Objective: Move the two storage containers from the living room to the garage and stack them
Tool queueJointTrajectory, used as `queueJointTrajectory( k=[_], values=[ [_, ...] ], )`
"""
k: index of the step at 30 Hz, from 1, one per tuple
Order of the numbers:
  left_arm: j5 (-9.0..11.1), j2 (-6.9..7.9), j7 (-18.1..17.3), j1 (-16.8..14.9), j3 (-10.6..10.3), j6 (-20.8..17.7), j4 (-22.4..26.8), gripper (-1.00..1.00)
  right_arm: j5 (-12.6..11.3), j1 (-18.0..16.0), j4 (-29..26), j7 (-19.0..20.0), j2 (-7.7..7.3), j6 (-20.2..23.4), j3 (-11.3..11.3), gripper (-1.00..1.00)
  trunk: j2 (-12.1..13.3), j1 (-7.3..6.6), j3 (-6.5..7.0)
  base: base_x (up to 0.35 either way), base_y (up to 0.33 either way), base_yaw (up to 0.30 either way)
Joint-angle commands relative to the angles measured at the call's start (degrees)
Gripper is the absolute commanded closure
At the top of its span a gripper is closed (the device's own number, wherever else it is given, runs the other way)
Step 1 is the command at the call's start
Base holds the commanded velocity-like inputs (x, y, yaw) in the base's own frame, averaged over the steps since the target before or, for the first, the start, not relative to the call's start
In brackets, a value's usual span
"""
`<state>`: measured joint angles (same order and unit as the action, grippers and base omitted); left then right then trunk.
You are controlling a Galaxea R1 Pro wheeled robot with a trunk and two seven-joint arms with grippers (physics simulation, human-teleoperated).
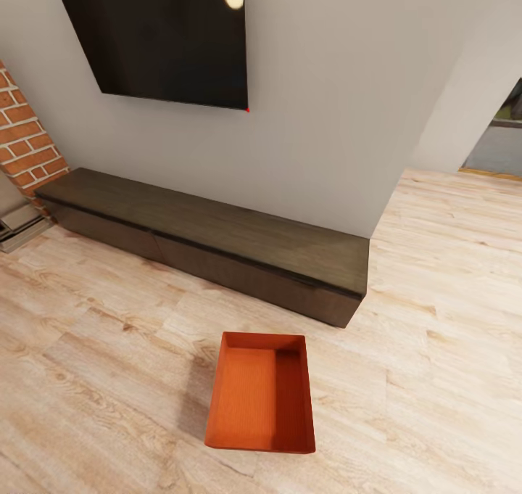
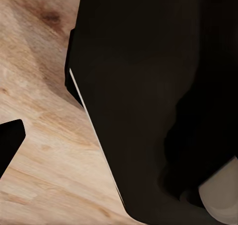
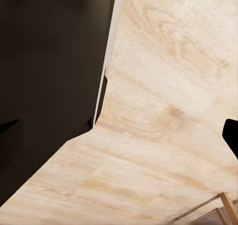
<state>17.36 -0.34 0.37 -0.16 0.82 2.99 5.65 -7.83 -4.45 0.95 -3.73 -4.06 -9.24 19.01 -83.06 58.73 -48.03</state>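
One orange-red rectangular storage container (image 1: 261,392) is lying open on the light wood-plank floor (image 1: 101,349), in front of the long dark low cabinet (image 1: 210,236).

The grippers are not reaching it; whether they are spread or pressed together I cannot tell. The container is looking stiff, light and empty, so I would take hold on its two long walls.

I see one orange-red storage container (image 1: 261,394) at the lower centre of my head view, open and empty, upright on the living room's light wood-plank floor (image 1: 101,378).
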Motion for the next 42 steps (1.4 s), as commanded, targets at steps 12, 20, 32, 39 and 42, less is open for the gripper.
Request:
queueJointTrajectory(
  k=[12, 20, 32, 39, 42],
  values=[
    [0.2, -0.02, 0.1, 0.0, 0.1, 0.2, -0.1, -1.00, -0.8, 0.0, 0.1, 0.0, 0.03, -0.3, 0.5, -1.00, 0.0, 0.00, -0.03, 0.000, 0.000, 0.000],
    [0.1, 4.38, 0.2, 0.0, 0.1, -2.5, 17.7, -1.00, -0.2, 0.0, -15.1, 0.0, -0.15, 7.4, 0.9, -1.00, 0.0, 0.00, -0.03, 0.000, 0.000, 0.000],
    [-0.2, 3.72, 0.5, -8.6, -0.1, -19.1, 31.0, -1.00, -1.3, -10.5, -31.4, -2.7, 1.91, 18.7, -2.1, -1.00, 0.0, 0.00, -0.03, 0.000, 0.000, 0.000],
    [-0.6, -0.30, 3.1, -22.5, -0.4, -23.5, 26.0, -1.00, -1.7, -22.8, -28.0, -7.5, 7.72, 18.3, -5.5, -1.00, 0.0, 0.00, -0.03, 0.000, 0.000, 0.000],
    [-2.9, -3.03, 5.3, -27.8, -0.6, -26.5, 24.5, -1.00, -1.8, -28.5, -22.4, -8.2, 9.54, 17.5, -5.8, -1.00, 0.0, 0.00, -0.03, 0.000, 0.000, 0.000]
  ],
)
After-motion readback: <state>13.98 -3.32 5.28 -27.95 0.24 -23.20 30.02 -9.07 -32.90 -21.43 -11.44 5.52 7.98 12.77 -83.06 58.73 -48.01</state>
